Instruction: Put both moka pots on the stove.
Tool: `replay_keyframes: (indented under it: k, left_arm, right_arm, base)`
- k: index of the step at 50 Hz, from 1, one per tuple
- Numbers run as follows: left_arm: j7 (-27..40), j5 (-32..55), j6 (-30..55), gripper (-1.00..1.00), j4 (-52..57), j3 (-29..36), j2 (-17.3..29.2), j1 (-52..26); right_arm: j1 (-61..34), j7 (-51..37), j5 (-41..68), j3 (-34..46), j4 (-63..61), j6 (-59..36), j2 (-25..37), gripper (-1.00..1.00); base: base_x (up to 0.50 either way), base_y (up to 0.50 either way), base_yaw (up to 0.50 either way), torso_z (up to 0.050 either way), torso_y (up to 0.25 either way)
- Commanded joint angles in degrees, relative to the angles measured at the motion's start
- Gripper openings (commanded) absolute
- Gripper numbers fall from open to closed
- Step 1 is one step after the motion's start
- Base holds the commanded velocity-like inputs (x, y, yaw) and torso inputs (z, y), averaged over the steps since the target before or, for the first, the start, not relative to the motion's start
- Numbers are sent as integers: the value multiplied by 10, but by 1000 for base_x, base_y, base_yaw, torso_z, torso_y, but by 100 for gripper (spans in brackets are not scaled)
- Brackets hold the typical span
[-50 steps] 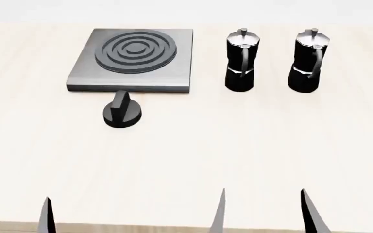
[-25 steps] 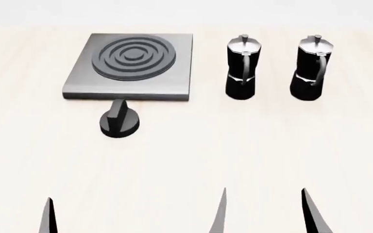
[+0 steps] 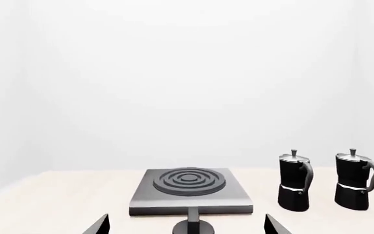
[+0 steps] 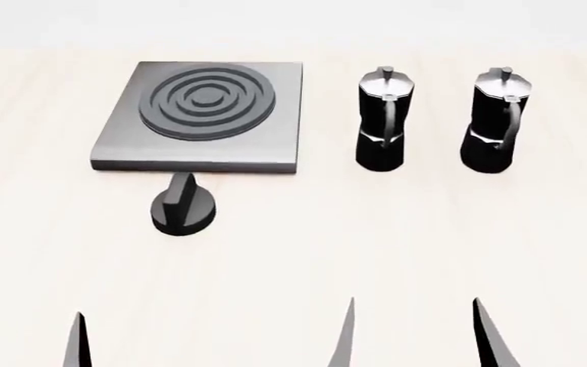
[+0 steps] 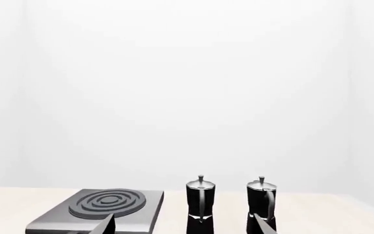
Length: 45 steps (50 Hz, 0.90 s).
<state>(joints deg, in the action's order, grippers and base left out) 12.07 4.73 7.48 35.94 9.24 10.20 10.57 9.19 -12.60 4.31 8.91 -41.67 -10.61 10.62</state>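
So far nothing is done: both shiny black moka pots with silver lids, one [image 4: 381, 118] and its twin [image 4: 495, 120], stand on the pale wooden table [image 4: 396, 237], right of the flat grey metal stove [image 4: 204, 115]. Left gripper [image 3: 183, 225] and right gripper [image 4: 413, 336] wait near, spread wide, holding nothing.

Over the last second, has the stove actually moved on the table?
No. The stove keeps its place beside the knob and coffee pots; everything slides down the head view together, so the camera moved.
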Motion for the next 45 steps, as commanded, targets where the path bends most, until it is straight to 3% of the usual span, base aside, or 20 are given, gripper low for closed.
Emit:
replay_keyframes:
  k: [1, 45]
  left_arm:
    - [5, 2, 0, 100, 3, 4, 6, 0]
    - [24, 8, 10, 100, 4, 20, 21, -7]
  right_arm:
    - [-1, -5, 1, 4, -1, -1, 5, 100]
    - [-6, -25, -1, 18, 10, 5, 20, 100]
  base:
    - [152, 0, 0, 0, 0]
    - [203, 0, 0, 0, 0]
